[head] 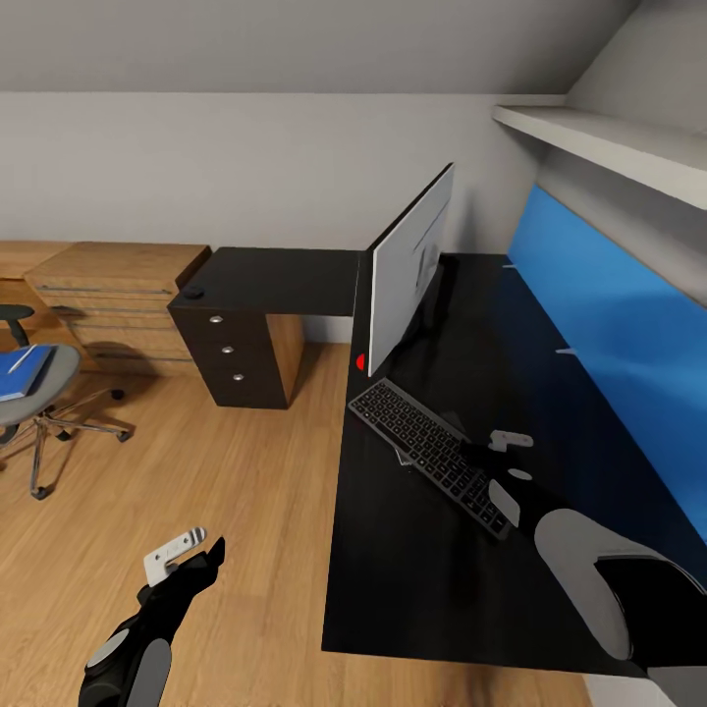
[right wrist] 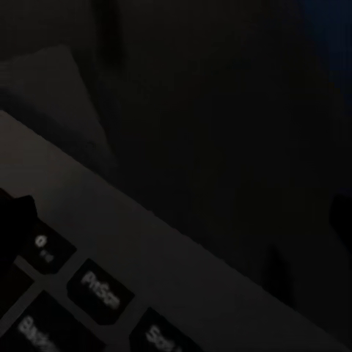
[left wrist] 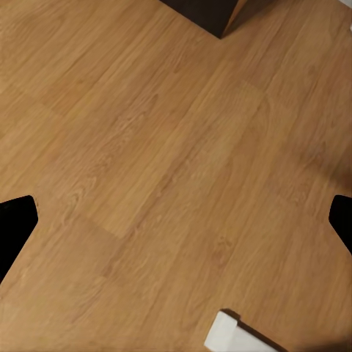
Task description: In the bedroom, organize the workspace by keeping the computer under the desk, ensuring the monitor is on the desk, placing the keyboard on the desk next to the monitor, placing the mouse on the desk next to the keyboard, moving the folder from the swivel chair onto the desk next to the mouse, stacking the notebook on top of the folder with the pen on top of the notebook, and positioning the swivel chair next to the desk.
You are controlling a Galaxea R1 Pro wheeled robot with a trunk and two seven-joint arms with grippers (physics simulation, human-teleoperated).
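Observation:
On the black desk (head: 412, 589) the monitor (head: 412, 260) stands edge-on, and the keyboard (head: 427, 447) lies slantwise in front of it. My right gripper (head: 488, 460) is low over the keyboard's far edge (right wrist: 147, 242), open, with dark fingertips (right wrist: 16, 220) wide apart. A dark mouse (head: 193, 292) rests on the drawer unit's top. At the far left is the swivel chair (head: 39, 412), carrying a blue folder (head: 25, 373) with a thin pale stick on it. The left gripper (head: 191, 550) hangs open over the wooden floor (left wrist: 176, 183).
A black drawer unit (head: 241, 358) joins the desk's far left end. Beyond it a wooden dresser (head: 118, 285) lines the wall. A blue panel (head: 609, 324) and a white shelf (head: 609, 142) run along the desk's right side. Something small and red (head: 360, 361) peeks out by the monitor's base.

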